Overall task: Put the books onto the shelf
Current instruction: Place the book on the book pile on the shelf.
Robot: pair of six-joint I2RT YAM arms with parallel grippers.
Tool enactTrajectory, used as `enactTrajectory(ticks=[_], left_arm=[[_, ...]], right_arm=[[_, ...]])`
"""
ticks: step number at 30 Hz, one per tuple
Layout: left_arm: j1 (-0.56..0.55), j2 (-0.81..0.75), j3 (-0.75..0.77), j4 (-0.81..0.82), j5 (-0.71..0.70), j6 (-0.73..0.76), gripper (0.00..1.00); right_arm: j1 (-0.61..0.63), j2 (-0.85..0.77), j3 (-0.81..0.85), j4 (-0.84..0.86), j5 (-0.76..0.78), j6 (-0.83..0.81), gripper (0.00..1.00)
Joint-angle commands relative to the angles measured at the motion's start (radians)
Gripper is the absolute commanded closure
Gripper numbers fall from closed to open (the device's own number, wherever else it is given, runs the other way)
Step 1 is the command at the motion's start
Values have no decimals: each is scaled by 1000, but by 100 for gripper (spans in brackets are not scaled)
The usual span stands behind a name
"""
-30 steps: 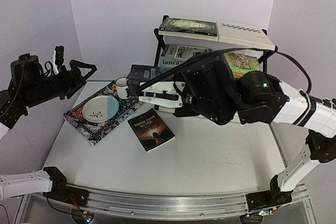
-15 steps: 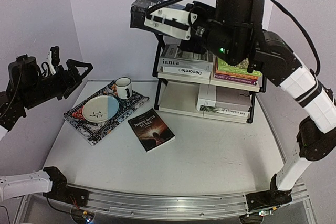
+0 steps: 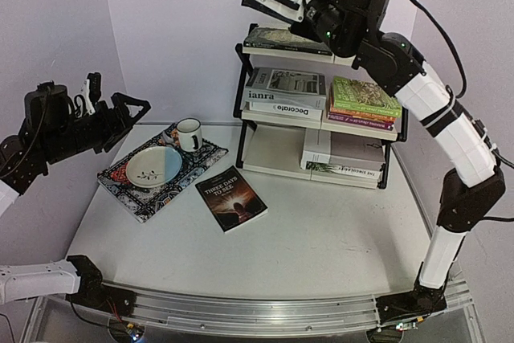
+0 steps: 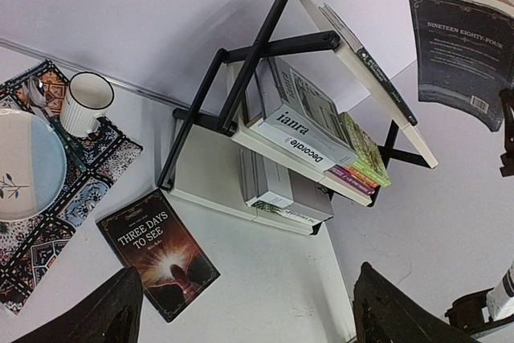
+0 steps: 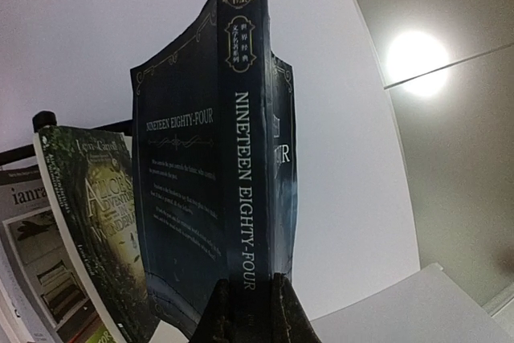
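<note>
Nearest on the table (image 3: pixel 321 247), a dark paperback, "Three Days to See" (image 3: pixel 231 198), lies flat with its cover up, right by the shelf. Left of it a patterned placemat (image 3: pixel 128 194) carries a plate (image 3: pixel 148 166) and a white mug (image 3: pixel 189 134). The left arm (image 3: pixel 56 130) hangs above the table's left edge, pointed toward the shelf, its jaws spread wide and holding nothing.

At the back stands the shelf (image 3: pixel 377 52). White books (image 3: pixel 345 158) lie flat on the lowest tier. On the middle tier the "ianra" book (image 3: pixel 281 86) rests on "Decorate" (image 3: pixel 281 108), and a green book (image 3: pixel 365 95) tops a coloured pile. A dark green-covered book (image 3: pixel 285 38) lies flat on the top tier.

The right arm (image 3: pixel 450 126) reaches high and bends over the shelf. Its jaws pinch the foot of the spine of a dark blue "Nineteen Eighty-Four" (image 5: pixel 241 166). The book is in the air above the top tier's left end, clear of it, its covers slightly fanned.
</note>
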Motion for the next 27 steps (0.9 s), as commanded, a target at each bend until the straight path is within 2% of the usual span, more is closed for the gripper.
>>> enactTrajectory(ticks=[1, 13, 19, 27], left_arm=[[1, 7, 61, 24, 1, 33, 8], [1, 77, 91, 24, 36, 32, 8], [1, 64, 74, 25, 39, 10, 8], [1, 74, 55, 25, 49, 9, 8]], right_arm=[[-93, -33, 10, 224, -67, -35, 100], [-249, -15, -156, 200, -304, -32, 100], [-263, -18, -213, 195, -401, -31, 100], [-263, -31, -251, 186, -436, -49, 100]])
